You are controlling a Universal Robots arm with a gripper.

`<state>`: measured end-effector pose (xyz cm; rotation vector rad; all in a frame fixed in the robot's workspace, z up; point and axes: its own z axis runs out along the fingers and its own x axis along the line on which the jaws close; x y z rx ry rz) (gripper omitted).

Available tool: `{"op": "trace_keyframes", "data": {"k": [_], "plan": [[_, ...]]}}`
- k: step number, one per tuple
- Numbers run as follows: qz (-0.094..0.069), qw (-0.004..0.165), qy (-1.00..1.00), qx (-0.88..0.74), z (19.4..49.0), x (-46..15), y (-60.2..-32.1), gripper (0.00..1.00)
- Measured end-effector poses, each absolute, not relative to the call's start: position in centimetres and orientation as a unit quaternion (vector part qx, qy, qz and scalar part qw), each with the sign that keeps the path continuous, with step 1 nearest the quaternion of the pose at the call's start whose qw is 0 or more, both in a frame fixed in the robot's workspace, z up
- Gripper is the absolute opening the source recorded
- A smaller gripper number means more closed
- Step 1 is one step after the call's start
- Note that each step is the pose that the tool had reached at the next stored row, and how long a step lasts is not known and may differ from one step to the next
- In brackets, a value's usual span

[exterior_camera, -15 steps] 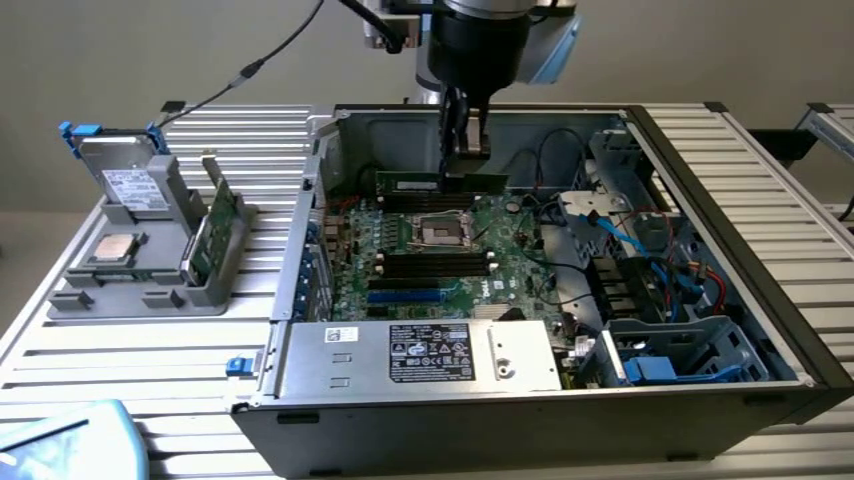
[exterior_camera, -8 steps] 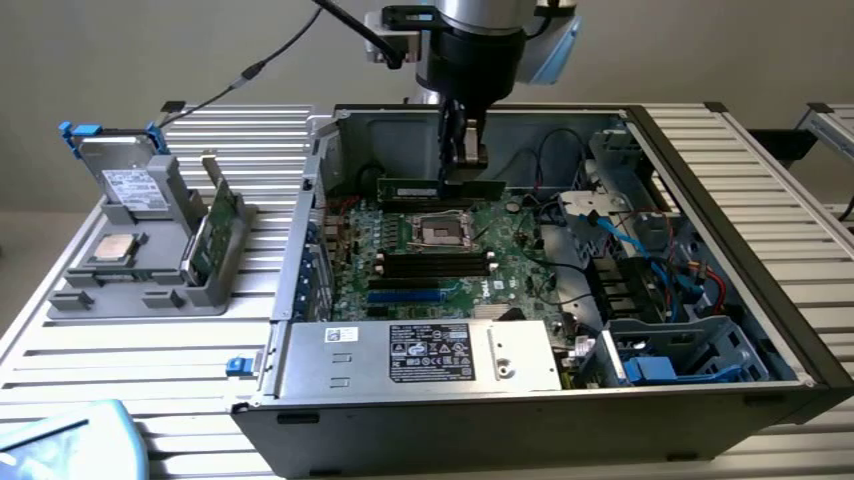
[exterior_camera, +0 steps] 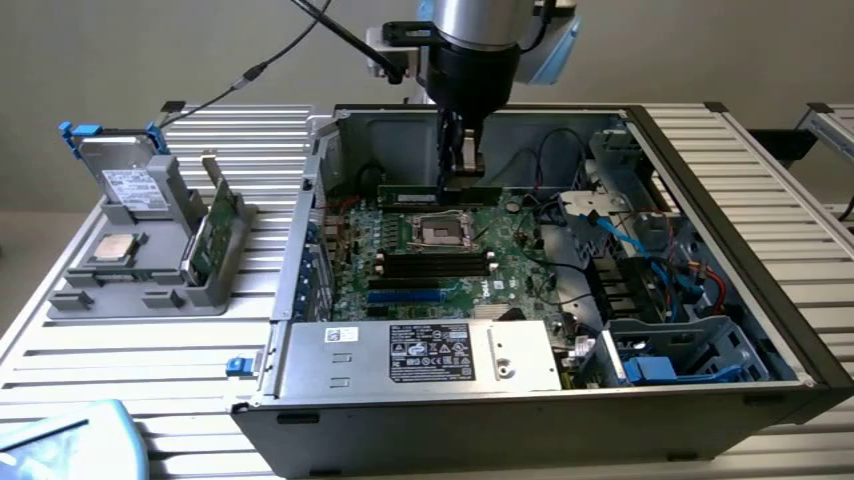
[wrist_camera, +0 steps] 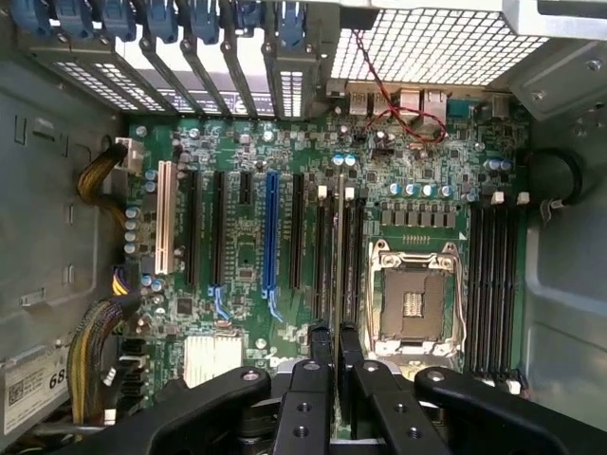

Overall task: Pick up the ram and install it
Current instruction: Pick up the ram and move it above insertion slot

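Note:
My gripper [exterior_camera: 462, 178] hangs inside the open computer case, shut on the ram [exterior_camera: 438, 193], a long thin green stick held level above the motherboard [exterior_camera: 514, 275]. It hovers just beyond the CPU socket [exterior_camera: 443, 229] in the exterior view. In the wrist view the ram [wrist_camera: 339, 246] appears edge-on as a thin line between my fingertips [wrist_camera: 321, 343], over the black memory slots [wrist_camera: 327, 261] beside the CPU socket [wrist_camera: 414, 301]. I cannot tell whether the ram's lower edge touches a slot.
A grey holder [exterior_camera: 134, 290] at the exterior view's left carries a hard drive [exterior_camera: 127, 180], a CPU chip [exterior_camera: 115, 247] and a green expansion card [exterior_camera: 211, 235]. The power supply [exterior_camera: 420, 355] lies at the case front. Cables and a drive cage [exterior_camera: 674, 350] crowd the right side.

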<state>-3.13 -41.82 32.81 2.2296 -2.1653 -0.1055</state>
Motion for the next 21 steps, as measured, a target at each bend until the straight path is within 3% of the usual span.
{"op": "trace_keyframes", "data": {"k": [21], "plan": [[-0.034, 0.016, -0.694, 0.719, 29.0, -3.0, -41.4, 0.14]]}}
